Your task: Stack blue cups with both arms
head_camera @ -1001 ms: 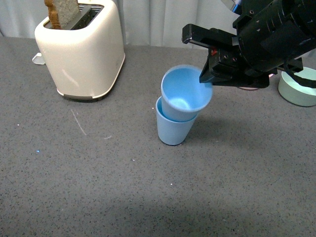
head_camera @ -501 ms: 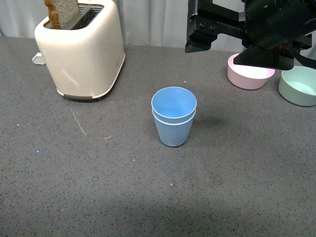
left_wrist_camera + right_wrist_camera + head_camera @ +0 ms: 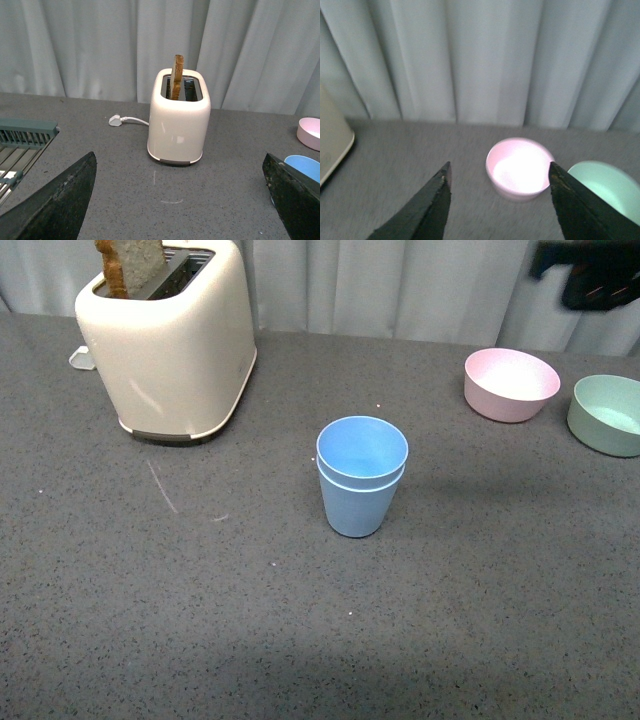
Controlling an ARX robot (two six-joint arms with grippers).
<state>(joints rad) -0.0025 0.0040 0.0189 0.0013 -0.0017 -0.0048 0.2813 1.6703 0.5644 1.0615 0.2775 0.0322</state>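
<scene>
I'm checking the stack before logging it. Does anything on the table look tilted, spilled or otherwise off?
Nothing stands out. The blue cups sit nested and upright on the table, apart from the toaster, pink bowl and green bowl. No spill shows.

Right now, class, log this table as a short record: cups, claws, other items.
cups: two blue cups, one nested inside the other, upright, mid-table
left claw: open, empty
right claw: open, empty, above the pink bowl
toaster: far left, holding a bread slice
green bowl: beside the pink bowl, apart
</scene>
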